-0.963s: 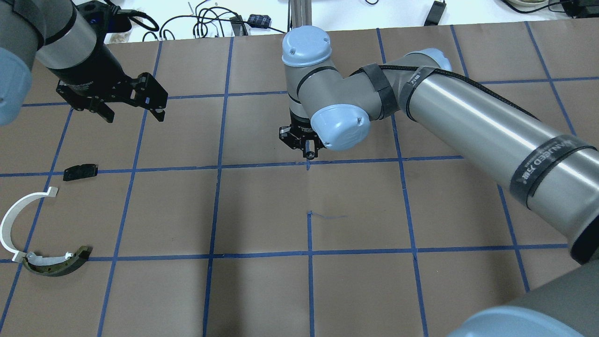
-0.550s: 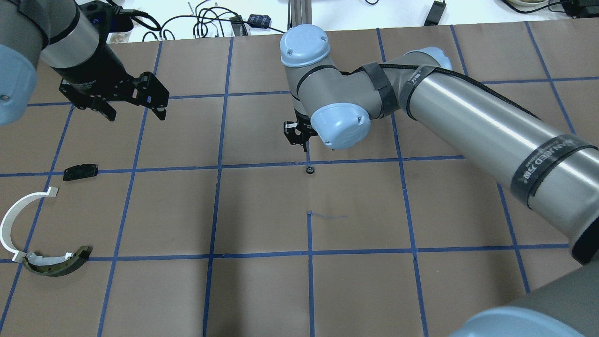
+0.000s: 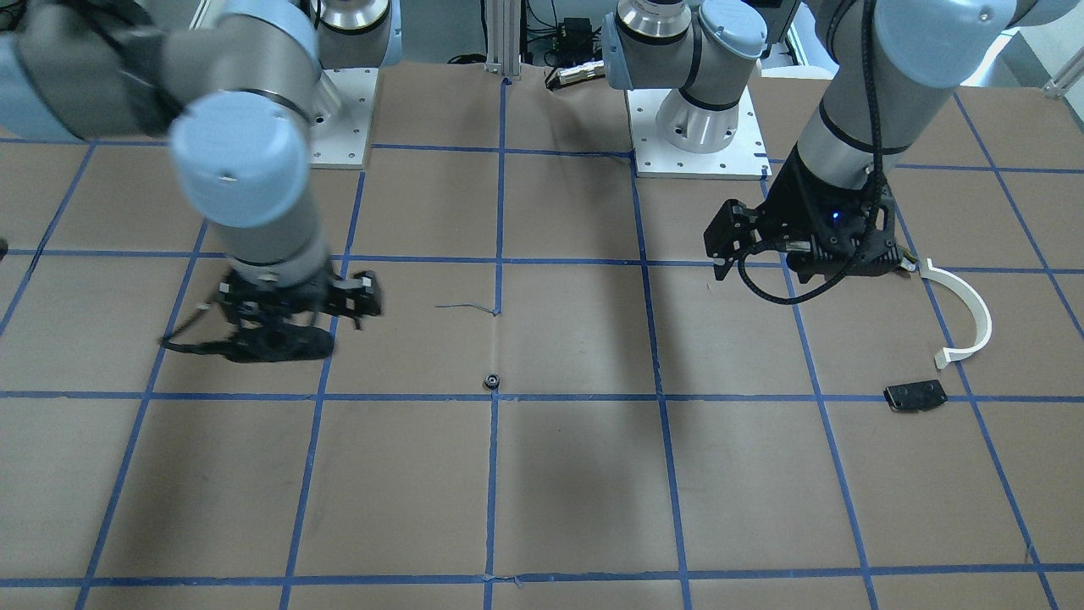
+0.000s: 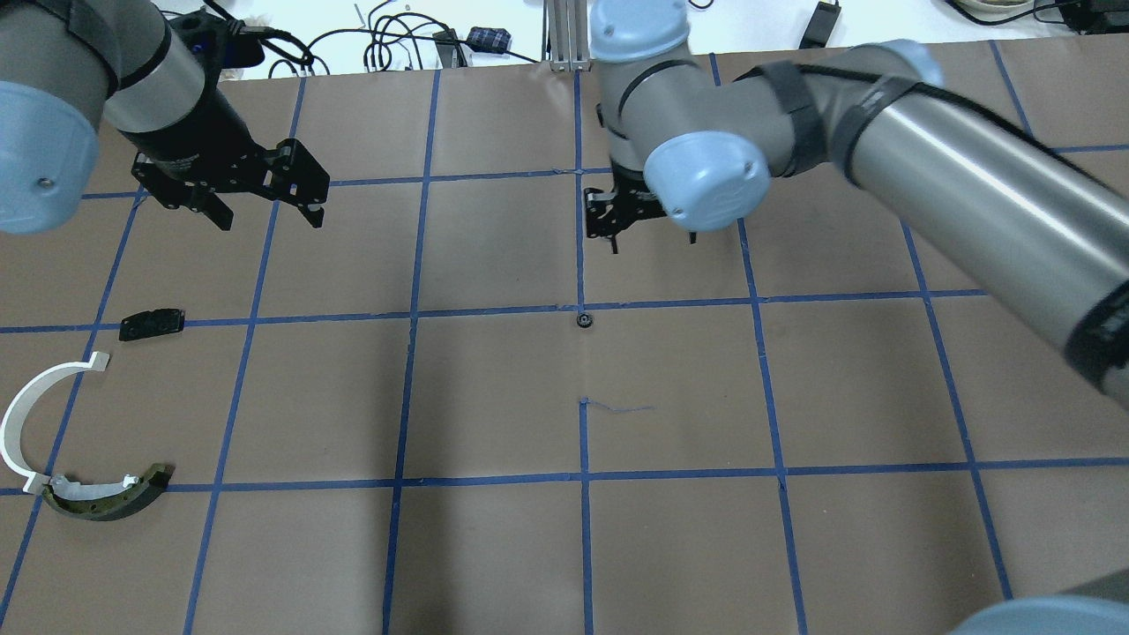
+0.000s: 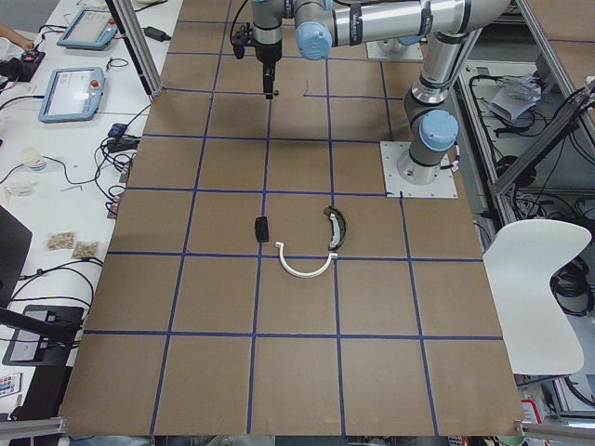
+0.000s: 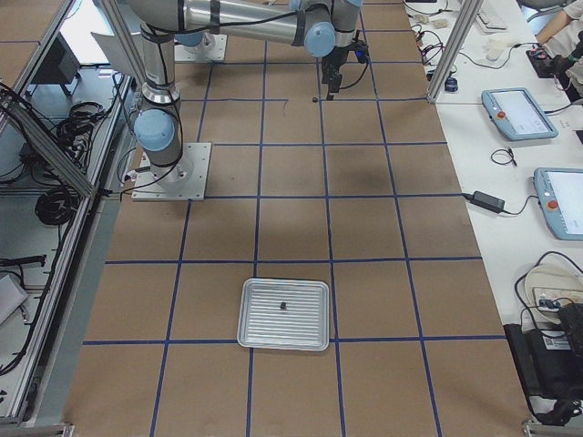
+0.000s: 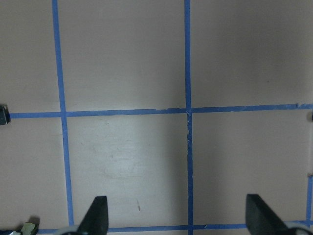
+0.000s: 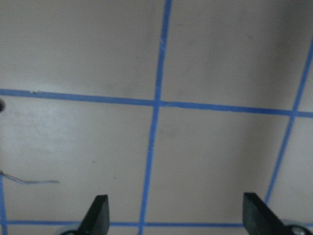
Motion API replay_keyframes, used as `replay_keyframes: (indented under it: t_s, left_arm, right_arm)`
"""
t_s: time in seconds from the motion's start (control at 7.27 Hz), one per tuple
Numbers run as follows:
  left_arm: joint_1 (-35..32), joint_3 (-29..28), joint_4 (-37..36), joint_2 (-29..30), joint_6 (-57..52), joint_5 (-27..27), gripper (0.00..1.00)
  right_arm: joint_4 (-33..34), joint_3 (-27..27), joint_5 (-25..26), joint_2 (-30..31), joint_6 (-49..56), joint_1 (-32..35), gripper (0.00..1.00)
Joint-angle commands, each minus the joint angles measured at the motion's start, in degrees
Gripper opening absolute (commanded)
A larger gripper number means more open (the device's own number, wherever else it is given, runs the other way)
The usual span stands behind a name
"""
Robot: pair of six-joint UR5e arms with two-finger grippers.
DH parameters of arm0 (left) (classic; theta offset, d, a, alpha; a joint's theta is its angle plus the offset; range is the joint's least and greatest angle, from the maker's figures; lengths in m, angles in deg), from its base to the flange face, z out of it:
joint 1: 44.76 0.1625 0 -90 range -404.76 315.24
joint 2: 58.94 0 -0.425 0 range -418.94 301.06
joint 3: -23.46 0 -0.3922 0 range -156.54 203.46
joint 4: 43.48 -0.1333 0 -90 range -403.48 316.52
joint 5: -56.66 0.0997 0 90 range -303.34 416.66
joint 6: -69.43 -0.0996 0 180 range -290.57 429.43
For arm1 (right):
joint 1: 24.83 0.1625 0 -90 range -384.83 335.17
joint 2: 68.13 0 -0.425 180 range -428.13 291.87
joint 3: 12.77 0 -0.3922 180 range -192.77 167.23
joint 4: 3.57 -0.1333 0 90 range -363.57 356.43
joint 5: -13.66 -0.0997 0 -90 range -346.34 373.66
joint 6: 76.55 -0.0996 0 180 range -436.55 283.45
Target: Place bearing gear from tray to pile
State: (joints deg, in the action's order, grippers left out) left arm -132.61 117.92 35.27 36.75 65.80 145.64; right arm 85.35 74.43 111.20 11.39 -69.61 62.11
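Observation:
The bearing gear (image 4: 583, 319), a small black ring, lies on the brown paper by a blue tape crossing at mid-table; it also shows in the front view (image 3: 490, 381). My right gripper (image 4: 654, 242) hangs open and empty high above the table, well to the right of it (image 8: 177, 215). The pile is at the left: a white half-ring arc (image 4: 18, 414), an olive-and-silver curved piece (image 4: 106, 498) and a flat black plate (image 4: 152, 324). My left gripper (image 4: 269, 212) is open and empty (image 7: 178, 215), above the table beyond the black plate.
A metal tray (image 6: 305, 328) lies far off at the robot's right end of the table, with one small dark part (image 6: 283, 306) in it. Cables and tablets lie past the table's far edge. Blue tape lines grid the brown paper.
My right gripper opened and let the bearing gear down at mid-table, then rose and swung away to the right. My left gripper drifted slightly right.

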Motion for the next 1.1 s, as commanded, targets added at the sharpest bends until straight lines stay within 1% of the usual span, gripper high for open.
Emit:
replay_keyframes:
  t_s: [0.0, 0.14, 0.28, 0.41, 0.69, 0.83, 0.96]
  left_arm:
    - [-8.96, 0.28, -10.05, 7.45, 6.32, -0.38, 1.00]
    - [-12.57, 0.20, -15.33, 11.84, 7.31, -0.47, 1.00]
    - [-15.39, 0.19, -18.52, 15.63, 9.93, -0.55, 1.00]
    - [-17.94, 0.02, -23.42, 19.49, 10.47, -0.99, 1.00]
    - [-21.56, -0.68, -25.84, 25.48, 12.41, -1.43, 1.00]
    - [-22.09, -0.68, -26.02, 26.99, 12.41, -2.65, 1.00]
    - [-22.27, -0.68, -26.46, 28.05, 12.41, -4.14, 1.00]
  right_arm:
    - [-4.72, -0.01, 7.11, 4.50, 14.35, -17.71, 0.83]
    - [-2.28, 1.21, 8.09, 4.24, 19.55, -23.52, 0.83]
    - [3.14, 3.39, 7.84, 3.89, 24.99, -29.58, 0.83]
    - [11.38, 7.07, 7.31, 3.02, 32.44, -34.51, 0.83]
    - [28.77, 16.20, 6.96, 0.39, 43.81, -43.30, 0.83]
    - [34.86, 18.34, 2.08, -2.06, 49.08, -47.79, 0.83]
    - [40.49, 17.49, -1.53, -7.22, 56.79, -52.62, 0.84]
